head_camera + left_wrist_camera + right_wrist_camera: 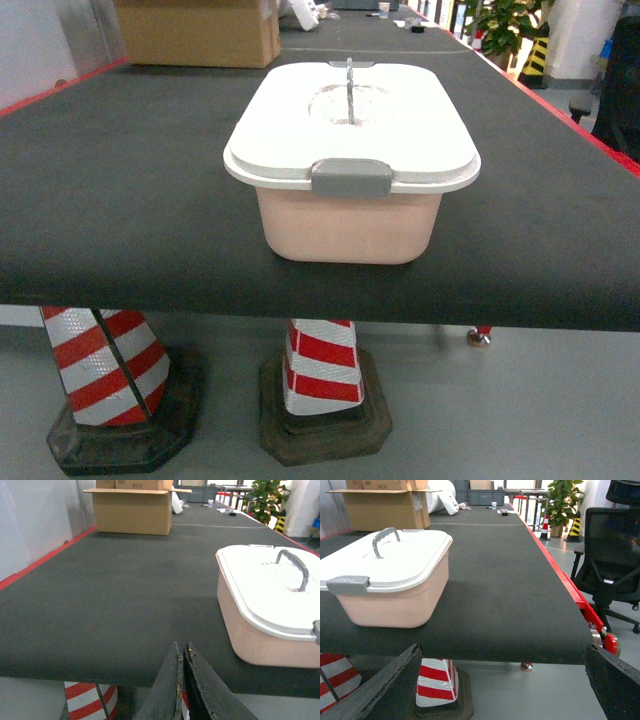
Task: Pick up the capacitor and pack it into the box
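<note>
The box (345, 225) is a salmon-pink tub on the dark table (120, 200), near its front edge. A white lid (400, 130) with a grey handle (349, 90) and grey clip (350, 178) covers it. No capacitor shows in any view. Neither gripper appears in the head view. In the left wrist view my left gripper (182, 647) is shut with nothing in it, level with the table's front edge, left of the box (250, 635). In the right wrist view my right gripper (503, 649) stands wide open and empty, below the table's edge, right of the box (395, 605).
A brown cardboard carton (200, 30) stands at the table's far left. Two red-and-white traffic cones (105, 370) (322, 375) stand on the floor under the front edge. A black office chair (612, 545) sits beyond the table's red right edge (555, 565).
</note>
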